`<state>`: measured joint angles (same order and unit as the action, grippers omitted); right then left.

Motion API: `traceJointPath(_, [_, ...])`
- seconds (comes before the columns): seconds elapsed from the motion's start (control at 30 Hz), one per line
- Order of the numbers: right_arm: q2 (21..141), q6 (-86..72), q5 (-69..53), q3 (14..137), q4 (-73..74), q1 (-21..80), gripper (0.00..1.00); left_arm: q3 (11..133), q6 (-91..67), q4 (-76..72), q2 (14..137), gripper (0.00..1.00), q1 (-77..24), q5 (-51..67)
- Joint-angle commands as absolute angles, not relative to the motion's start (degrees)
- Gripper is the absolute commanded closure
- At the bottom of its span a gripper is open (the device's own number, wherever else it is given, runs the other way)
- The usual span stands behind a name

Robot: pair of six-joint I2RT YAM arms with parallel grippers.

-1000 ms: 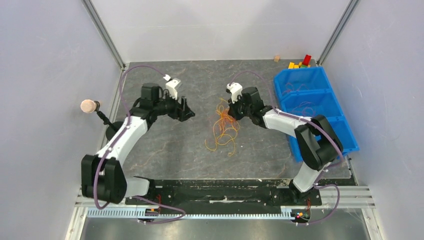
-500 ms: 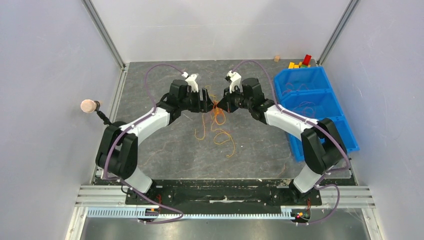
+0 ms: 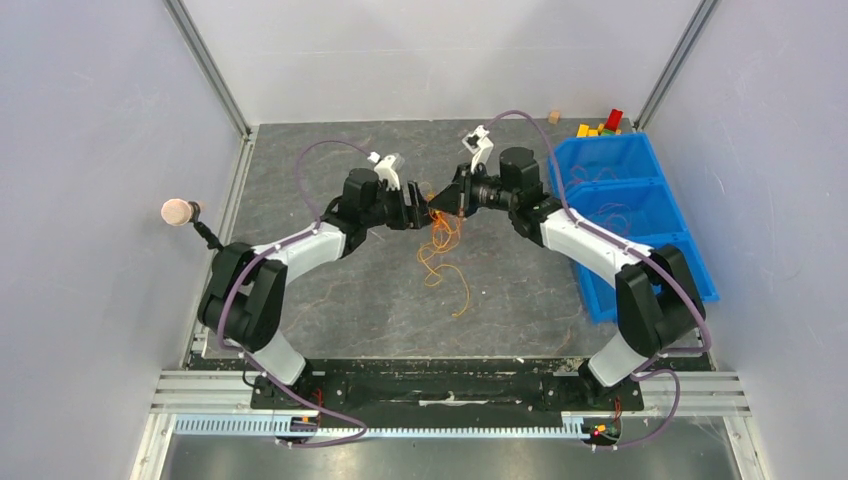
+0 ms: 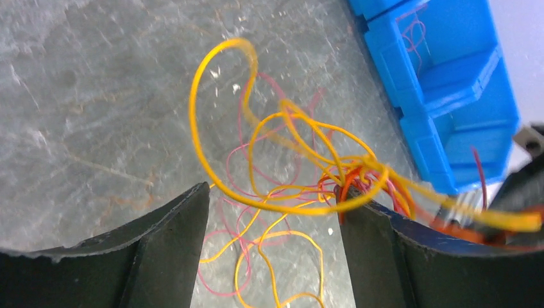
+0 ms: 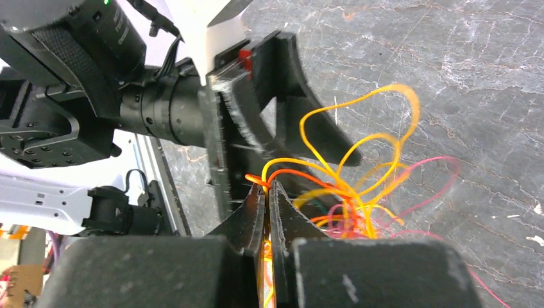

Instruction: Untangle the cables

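Nearest the arm bases, a loose orange tail of the cables [image 3: 441,247] is being left trailing on the table [image 3: 330,290], near its middle. Farther in, the tangle is being gathered into a narrow bunch of orange, yellow and pink-red loops. Its long axis is being stretched from that near tail toward the far side, where its upper end is being pinched. At that end the right gripper [image 3: 437,201] is being pressed fully closed on a few orange strands, which are emerging from between its fingers in the right wrist view. The left gripper [image 3: 418,208], just beside and facing it, is being held wide open, with several loops passing between its fingers [image 4: 167,250] and nothing being clamped. The step in hand is being judged as the second grasp before a pull-apart. For the next move, the open jaws are being called on to close on one strand only, close to the pinch, rather than on the whole bunch. Off to the right and reaching farther back, a few thin strands are being held in a blue bin [image 3: 605,187]
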<state>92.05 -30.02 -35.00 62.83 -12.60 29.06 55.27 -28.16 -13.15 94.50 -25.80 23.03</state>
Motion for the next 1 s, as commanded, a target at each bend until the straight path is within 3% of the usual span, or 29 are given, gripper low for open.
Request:
traceJointPath(0.0, [89.6,-35.15,-39.74,65.4,-16.98,26.56,1.0,50.22,-32.19,-13.9,87.13,0.22,-20.04,29.5])
traceJointPath(0.1, [88.67,-34.6,-40.84,65.24,-16.24,25.94,1.0,46.77,-30.05,-15.08,82.34,0.21,-13.44,40.65])
traceJointPath(0.33, [88.42,-36.91,-43.16,63.35,-19.63,26.07,1.0,46.67,-32.29,-14.15,76.62,0.18,-15.69,44.26])
traceJointPath(0.77, [88.1,-45.17,-46.45,63.52,-26.52,28.12,1.0,53.59,-49.16,-29.02,93.35,0.19,-22.56,32.45])
traceJointPath(0.87, [87.44,-43.33,-45.39,63.56,-24.14,27.7,1.0,51.59,-58.59,-44.57,96.11,0.23,-20.92,39.28])
traceJointPath(0.97, [86.76,-40.96,-44.26,63.54,-21.75,26.53,1.0,49.96,-58.7,-42.46,93.5,0.22,-19.02,44.73])
